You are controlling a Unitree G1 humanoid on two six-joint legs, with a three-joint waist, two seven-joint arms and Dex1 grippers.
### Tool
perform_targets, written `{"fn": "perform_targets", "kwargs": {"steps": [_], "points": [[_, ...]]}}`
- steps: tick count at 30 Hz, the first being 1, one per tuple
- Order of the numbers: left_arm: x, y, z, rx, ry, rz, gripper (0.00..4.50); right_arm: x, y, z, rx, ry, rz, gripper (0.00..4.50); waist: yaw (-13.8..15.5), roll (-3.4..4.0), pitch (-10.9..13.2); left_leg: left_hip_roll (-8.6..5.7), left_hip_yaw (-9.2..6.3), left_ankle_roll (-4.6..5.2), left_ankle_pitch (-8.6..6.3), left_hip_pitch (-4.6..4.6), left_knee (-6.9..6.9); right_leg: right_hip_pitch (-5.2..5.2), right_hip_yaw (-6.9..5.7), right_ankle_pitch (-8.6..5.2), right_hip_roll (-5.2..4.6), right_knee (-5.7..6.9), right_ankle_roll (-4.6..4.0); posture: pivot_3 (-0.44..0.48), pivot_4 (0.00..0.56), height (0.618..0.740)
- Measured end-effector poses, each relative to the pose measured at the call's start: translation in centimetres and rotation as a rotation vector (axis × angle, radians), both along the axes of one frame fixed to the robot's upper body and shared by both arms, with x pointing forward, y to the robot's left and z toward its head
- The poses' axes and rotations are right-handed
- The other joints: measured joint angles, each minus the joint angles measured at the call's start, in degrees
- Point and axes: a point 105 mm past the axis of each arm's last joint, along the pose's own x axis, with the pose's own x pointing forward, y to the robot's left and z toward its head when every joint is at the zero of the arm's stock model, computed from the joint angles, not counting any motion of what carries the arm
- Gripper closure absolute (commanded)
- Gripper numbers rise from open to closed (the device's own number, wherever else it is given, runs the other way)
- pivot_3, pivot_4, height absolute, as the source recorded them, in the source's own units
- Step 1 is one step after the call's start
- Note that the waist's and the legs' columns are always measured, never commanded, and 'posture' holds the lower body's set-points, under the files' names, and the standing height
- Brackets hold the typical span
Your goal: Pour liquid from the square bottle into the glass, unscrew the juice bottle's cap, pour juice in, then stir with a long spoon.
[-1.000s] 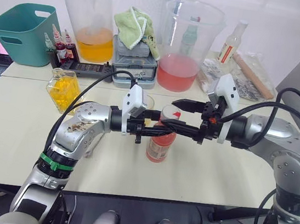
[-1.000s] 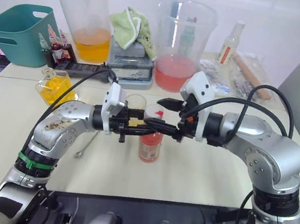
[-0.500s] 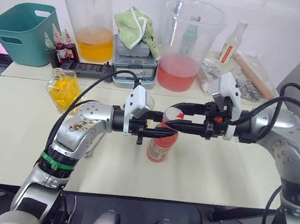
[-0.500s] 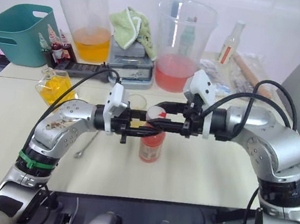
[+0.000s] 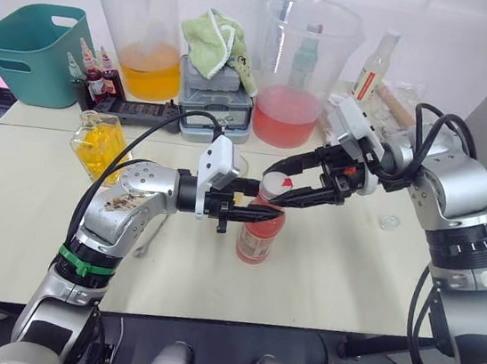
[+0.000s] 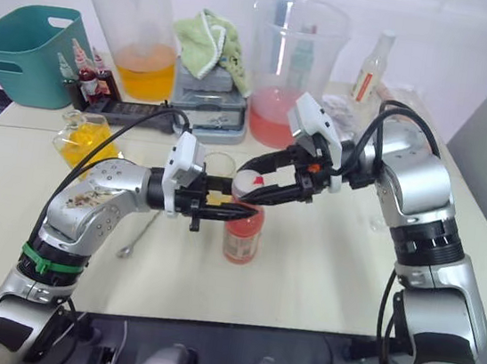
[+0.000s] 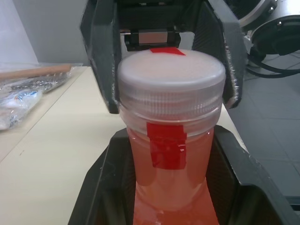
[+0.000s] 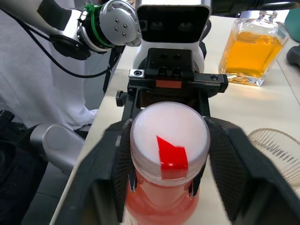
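Observation:
The juice bottle (image 5: 259,236) stands upright on the table's middle, pink-red liquid inside. My left gripper (image 5: 251,212) is shut on its neck from the left. The white cap (image 7: 171,77) with its red mark sits on the bottle, and my right gripper (image 5: 280,189) is shut on it from the right, one finger (image 8: 119,161) on each side. The glass (image 6: 221,165) stands just behind the left wrist. Further left is the square bottle (image 5: 100,143) of yellow-orange liquid. The long spoon (image 6: 138,235) lies on the table under my left forearm, partly hidden.
Two big beakers (image 5: 147,30) (image 5: 304,73), a teal basket (image 5: 32,51), a grey box with a green cloth (image 5: 216,84) and a pale bottle (image 5: 372,69) line the back. A small clear round piece (image 5: 389,222) lies on the table at the right.
My right gripper went from open beside the cap to shut on it. The right forearm then swung up and back, turning the wrist. The left gripper kept its hold.

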Motion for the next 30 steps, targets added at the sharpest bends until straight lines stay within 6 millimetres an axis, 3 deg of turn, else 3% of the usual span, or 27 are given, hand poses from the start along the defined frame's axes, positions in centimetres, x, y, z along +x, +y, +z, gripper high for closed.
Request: {"fn": "perform_targets", "kwargs": {"steps": [2, 3, 9, 14, 23, 30], "points": [[0.0, 0.0, 0.0, -0.002, 0.003, 0.002, 3.01, -0.4, 0.3, 0.5, 0.004, -0.012, 0.027, 0.12, 0.1, 0.00, 0.0, 0.00, -0.03, 0.00, 0.00, 0.00, -0.01, 0.00, -0.02, 0.00, 0.00, 0.00, 0.00, 0.000, 0.150, 0.740], [0.0, -0.1, 0.0, -0.003, 0.004, 0.001, 3.01, -0.5, 0.3, 0.6, 0.005, -0.017, 0.032, 0.05, 0.1, 0.00, 0.0, 0.00, -0.03, 0.00, 0.00, -0.01, 0.00, 0.01, -0.01, 0.00, -0.02, -0.01, 0.00, 0.000, 0.150, 0.740], [-0.1, -0.2, 0.0, -0.004, 0.005, 0.002, 3.01, -1.8, -1.0, 1.7, 0.053, -0.017, 0.013, 0.05, 0.2, -0.01, 0.0, -0.01, -0.06, 0.00, 0.00, -0.03, 0.00, 0.03, -0.04, 0.00, -0.03, -0.02, 0.00, 0.000, 0.150, 0.740], [-0.1, -0.2, 0.0, -0.005, 0.000, 0.000, 3.01, -2.0, -2.0, 0.4, 0.129, 0.026, -0.161, 0.05, 0.2, 0.00, 0.0, 0.00, -0.03, 0.00, 0.00, -0.03, -0.03, 0.00, 0.01, 0.00, -0.03, -0.01, 0.00, 0.000, 0.150, 0.740], [0.0, -0.2, -0.1, -0.008, 0.007, -0.003, 3.01, -1.5, -2.4, 0.4, 0.242, 0.022, -0.463, 0.05, 0.2, -0.01, 0.0, -0.03, -0.03, 0.00, 0.00, -0.02, -0.01, 0.05, 0.01, 0.00, -0.05, -0.02, 0.00, 0.000, 0.150, 0.740], [0.0, -0.3, -0.1, -0.010, 0.007, -0.009, 3.01, -1.4, -3.0, -0.2, 0.256, 0.038, -0.598, 0.05, 0.2, -0.01, 0.0, -0.02, -0.02, 0.00, 0.00, 0.00, 0.00, 0.09, 0.01, 0.00, -0.03, -0.04, 0.01, 0.000, 0.150, 0.740]]}}
